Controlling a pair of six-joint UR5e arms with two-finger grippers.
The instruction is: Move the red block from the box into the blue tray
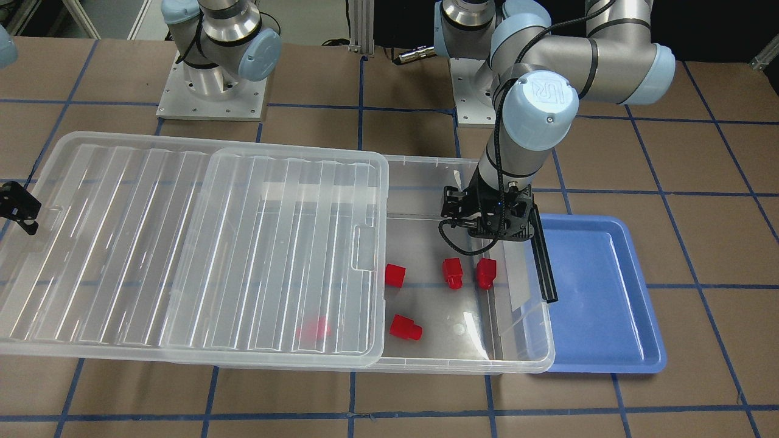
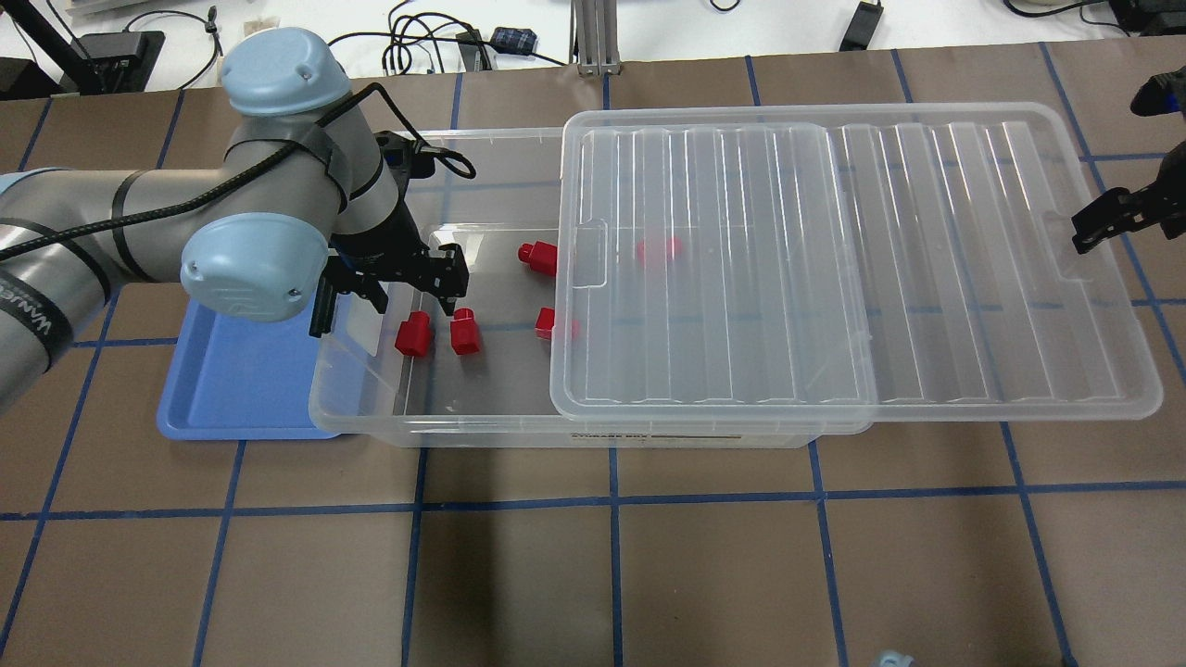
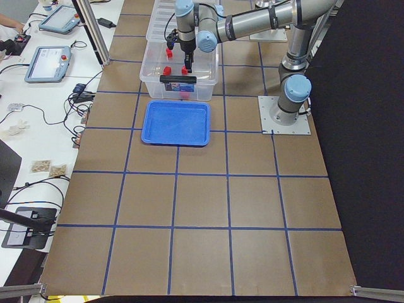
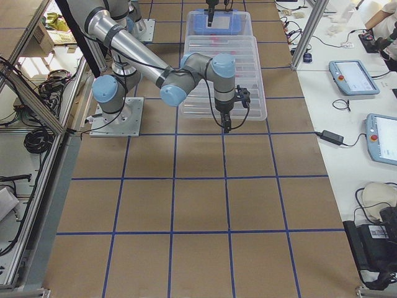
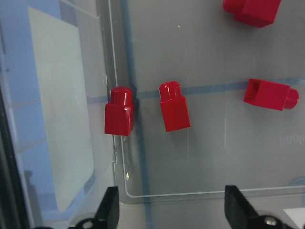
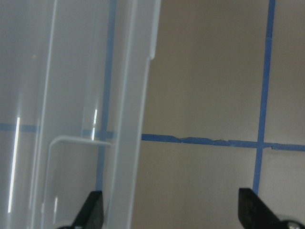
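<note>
- The left tool (image 5: 171,193) hangs over the open end of the box (image 2: 556,432). Its fingers are apart and empty, so you have not gripped anything yet.
- The red block (image 5: 174,107) lies on the box floor, in line with the gap between the fingers. I judge it the likely pick.
- A twin block (image 5: 119,117) sits just beside it, against the end wall. That one looks harder, since a finger would have little room on the wall side.
- The lid (image 2: 834,278) sits offset toward the right arm's side and overhangs that end. This leaves the left end uncovered, probably so you can reach in.
- The blue tray (image 2: 232,389) rests on the surface (image 2: 649,556) just beside the box's open end, which makes for a short carry. No block is in it.
- The right tool (image 6: 171,205) has its fingers apart and holds nothing. It sits at the lid's far edge, and you cannot tell whether it is there to steady the lid.
- The left wrist view shows which way the stubs point and how close the blocks are to the wall. The overhead view shows this too.
- The overhead view shows a blurred block (image 2: 658,248) beneath the lid, which the left wrist view misses.
- The front view shows a black clip (image 1: 543,261) on the end wall, between box and tray. You will need to clear it on the lift.
</note>
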